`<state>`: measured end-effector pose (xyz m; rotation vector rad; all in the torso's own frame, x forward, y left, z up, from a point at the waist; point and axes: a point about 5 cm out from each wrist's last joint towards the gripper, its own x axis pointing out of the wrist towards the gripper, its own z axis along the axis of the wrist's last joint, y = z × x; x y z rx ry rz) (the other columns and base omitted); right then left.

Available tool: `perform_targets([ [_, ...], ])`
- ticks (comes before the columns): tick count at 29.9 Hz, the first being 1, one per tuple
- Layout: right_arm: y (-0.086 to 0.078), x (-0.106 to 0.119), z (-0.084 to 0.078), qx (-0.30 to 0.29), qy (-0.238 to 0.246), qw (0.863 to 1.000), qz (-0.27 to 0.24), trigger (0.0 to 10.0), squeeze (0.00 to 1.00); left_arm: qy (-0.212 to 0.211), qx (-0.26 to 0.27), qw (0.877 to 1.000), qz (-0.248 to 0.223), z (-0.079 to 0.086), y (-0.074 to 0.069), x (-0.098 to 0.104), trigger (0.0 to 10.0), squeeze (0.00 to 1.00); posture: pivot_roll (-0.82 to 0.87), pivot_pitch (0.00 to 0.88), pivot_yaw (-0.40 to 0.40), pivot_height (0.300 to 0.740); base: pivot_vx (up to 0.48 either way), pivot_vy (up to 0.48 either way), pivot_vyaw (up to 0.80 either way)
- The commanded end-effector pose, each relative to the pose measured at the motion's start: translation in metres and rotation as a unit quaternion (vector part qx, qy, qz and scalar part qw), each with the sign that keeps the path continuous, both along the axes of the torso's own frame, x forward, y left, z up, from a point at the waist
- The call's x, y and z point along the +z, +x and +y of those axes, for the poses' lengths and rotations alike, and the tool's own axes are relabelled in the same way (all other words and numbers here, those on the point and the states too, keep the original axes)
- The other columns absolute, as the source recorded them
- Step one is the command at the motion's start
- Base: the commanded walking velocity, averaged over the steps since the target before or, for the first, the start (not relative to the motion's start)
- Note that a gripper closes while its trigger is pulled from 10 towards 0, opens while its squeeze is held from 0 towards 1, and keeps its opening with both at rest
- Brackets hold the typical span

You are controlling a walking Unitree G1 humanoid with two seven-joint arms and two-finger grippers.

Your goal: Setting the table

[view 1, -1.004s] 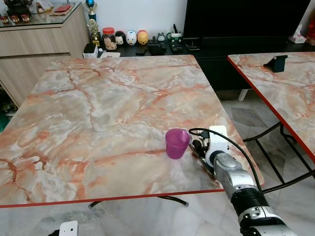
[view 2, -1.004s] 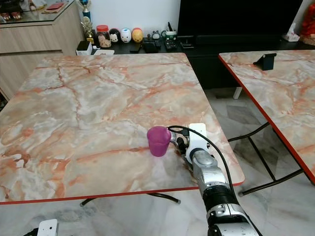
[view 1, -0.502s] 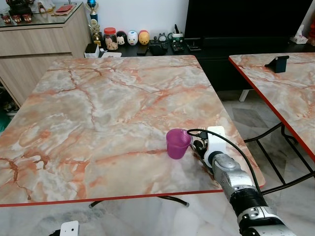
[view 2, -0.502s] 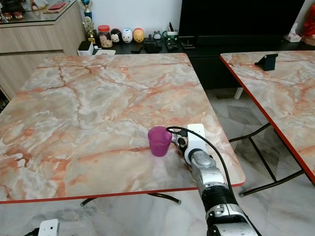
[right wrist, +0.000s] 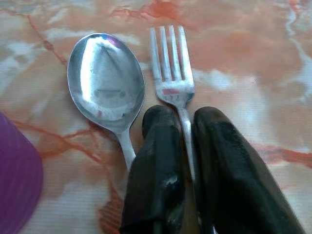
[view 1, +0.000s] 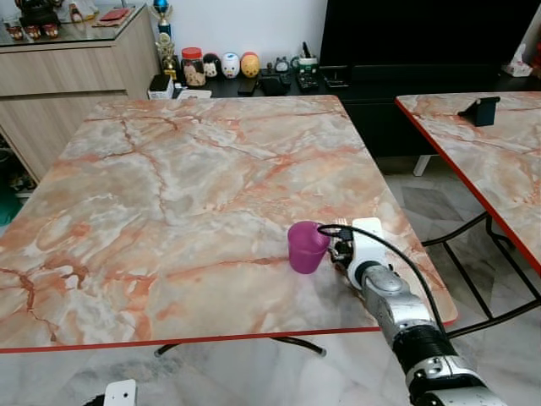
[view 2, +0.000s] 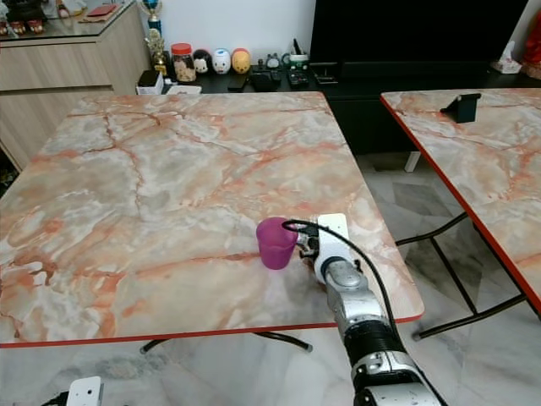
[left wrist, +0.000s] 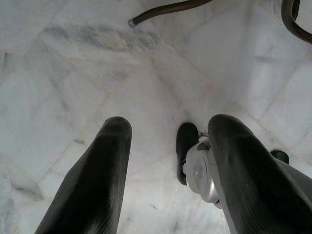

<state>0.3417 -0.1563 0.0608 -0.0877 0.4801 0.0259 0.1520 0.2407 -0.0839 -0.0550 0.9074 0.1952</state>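
A square table with a pink-and-grey marble-pattern top and a thin red edge [view 1: 169,194] carries the work. Near its right edge, toward the near right corner, stands a small translucent purple plastic cup [view 1: 306,246], upright and open at the top. Just beside the cup, on the side nearer the right edge, the right gripper [right wrist: 184,141] rests low on the tabletop at the end of its silver arm [view 1: 397,317], with a black cable looping over the white wrist housing.

In the right wrist view the gripper's two black fingers [right wrist: 158,161] are closed together on the thin handle of a shiny silver metal fork [right wrist: 171,63], which lies flat on the marble with its tines pointing away from the gripper. A silver metal spoon [right wrist: 105,78] lies just beside the fork, bowl up, its handle passing next to one finger; the fork and spoon lie nearly parallel, close but not touching at their heads. The purple cup's wall shows at the edge of this view, beside the spoon.

The left gripper [left wrist: 165,146] hangs idle over the pale marble floor [left wrist: 73,58], its fingers spread apart and holding nothing.

A second marble-pattern table [view 1: 499,161] stands apart to the right.
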Motion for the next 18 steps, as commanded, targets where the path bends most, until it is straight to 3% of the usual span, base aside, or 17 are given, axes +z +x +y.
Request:
perform_targets([
  [1,-0.007,-0.009,-0.011,-0.025,-0.015,0.999,0.018,0.0,0.0,0.001,-0.01,1.0,0.01,-0.002,-0.003,-0.002,10.0,0.0,-0.04,0.0,-0.006,0.72,0.0,0.0,0.0],
  [4,-0.007,-0.008,-0.012,-0.027,-0.015,0.999,0.013,0.0,0.0,0.001,-0.01,1.0,0.01,-0.002,-0.003,-0.002,10.0,0.0,-0.04,0.0,-0.006,0.72,0.0,0.0,0.0],
  [8,-0.005,0.004,-0.018,-0.032,-0.042,0.998,-0.033,0.0,0.0,0.002,-0.01,1.0,0.01,-0.001,-0.003,-0.002,10.0,0.0,-0.05,0.0,-0.003,0.72,0.0,0.0,0.0],
  [15,-0.006,0.016,-0.022,-0.039,-0.03,0.997,-0.065,0.0,0.0,0.003,-0.011,1.0,0.009,0.0,-0.001,-0.001,10.0,0.0,-0.05,0.0,0.001,0.72,0.0,0.0,0.0],
  [16,-0.006,0.017,-0.023,-0.039,-0.031,0.996,-0.068,2.2,0.0,0.003,-0.011,1.0,0.009,0.0,-0.001,-0.001,10.0,0.0,-0.05,0.0,0.001,0.72,0.0,0.0,0.0],
  [17,-0.007,0.018,-0.023,-0.039,-0.032,0.996,-0.072,8.0,0.0,0.003,-0.012,1.0,0.009,-0.001,-0.001,-0.001,10.0,0.0,-0.05,0.0,0.001,0.72,0.0,0.0,0.0],
  [18,-0.007,0.02,-0.024,-0.039,-0.031,0.996,-0.077,10.0,0.0,0.003,-0.012,1.0,0.009,-0.001,-0.001,-0.001,10.0,0.0,-0.05,0.0,0.001,0.72,0.0,0.0,0.0],
])
